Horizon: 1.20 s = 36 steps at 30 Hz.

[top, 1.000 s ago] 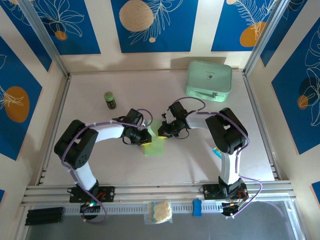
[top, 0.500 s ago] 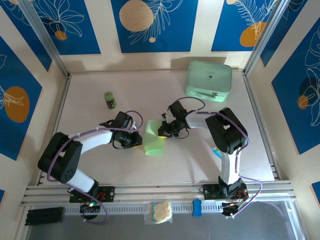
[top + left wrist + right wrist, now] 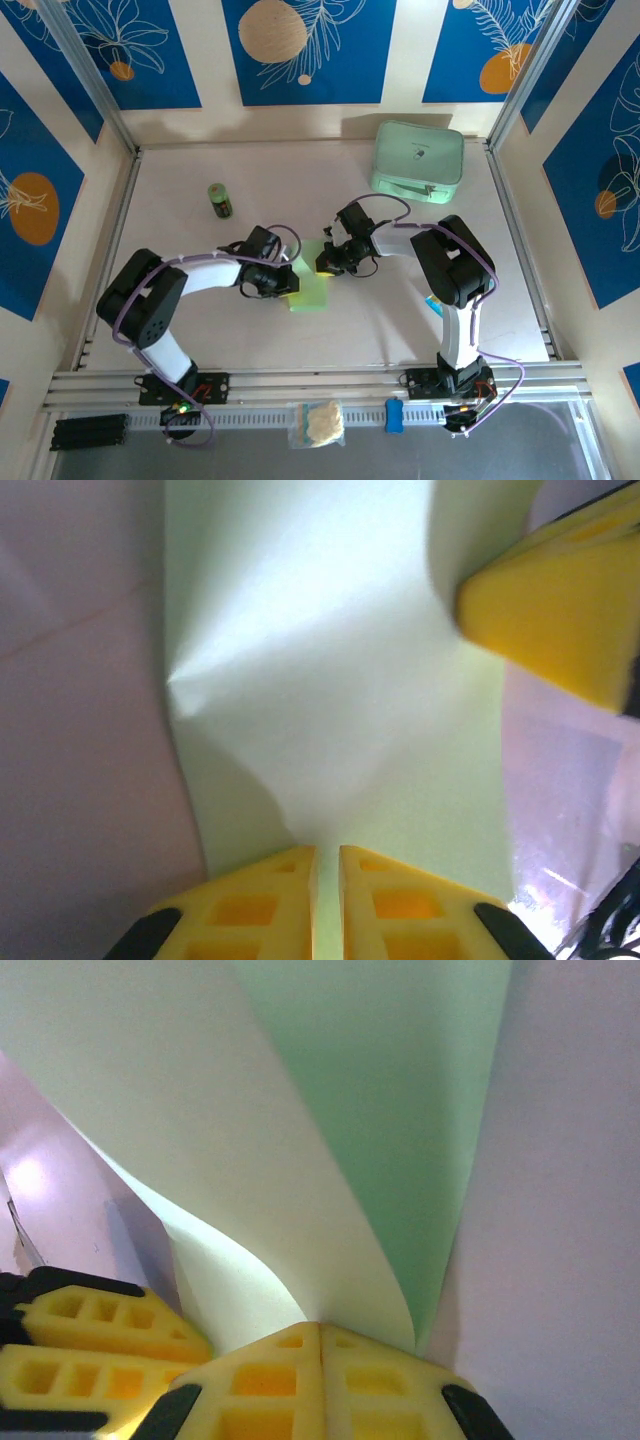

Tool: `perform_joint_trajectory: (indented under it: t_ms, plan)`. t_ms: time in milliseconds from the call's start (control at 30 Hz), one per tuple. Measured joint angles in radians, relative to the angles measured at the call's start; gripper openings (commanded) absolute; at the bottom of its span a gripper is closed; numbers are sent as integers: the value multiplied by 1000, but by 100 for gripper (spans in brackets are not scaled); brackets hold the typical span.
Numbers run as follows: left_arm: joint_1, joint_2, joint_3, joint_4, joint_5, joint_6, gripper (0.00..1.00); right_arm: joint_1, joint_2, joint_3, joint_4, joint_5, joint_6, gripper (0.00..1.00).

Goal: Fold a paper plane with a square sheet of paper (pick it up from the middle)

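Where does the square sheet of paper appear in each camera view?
Top external: the square sheet of paper lies near the picture's centre.
Left wrist: it spans the centre, top to bottom.
Right wrist: it curls up from bottom centre.
Shared landmark: the right gripper pinching it; its yellow fingers sit upper right in left wrist.

Count taken from the top view.

- Arms: 2, the left arm (image 3: 200,272) and the right arm (image 3: 452,258).
- Grippers: 2, the left gripper (image 3: 287,281) and the right gripper (image 3: 326,263), both at mid-frame.
- Sheet of pale green paper (image 3: 313,293): 1, at centre.
- Mint-green case (image 3: 418,160): 1, upper right.
- Small green bottle (image 3: 219,200): 1, upper half, left of centre.
- Bottom edge:
  - clear bag of yellowish material (image 3: 321,423): 1
  - blue block (image 3: 394,415): 1
  - black strip (image 3: 88,431): 1, lower left
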Motion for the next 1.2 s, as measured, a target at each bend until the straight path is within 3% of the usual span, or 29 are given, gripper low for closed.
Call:
perform_joint_trajectory:
  t_ms: [200,367,567,933,1200]
  plan:
    - [0,-30,-52,29,-18,64,14,0,1,2,-1,-1,6,0]
    - [1,-115,-93,-54,-59,115,14,-1,5,2,-2,-4,7,0]
    - [3,-169,-80,-103,-36,92,15,-2,6,2,-2,-5,7,0]
    - [-51,-45,-24,-1,-7,20,13,-2,6,2,-1,-5,11,0]
    - [-76,-82,-92,-10,-26,55,12,-2,8,2,-1,-6,15,0]
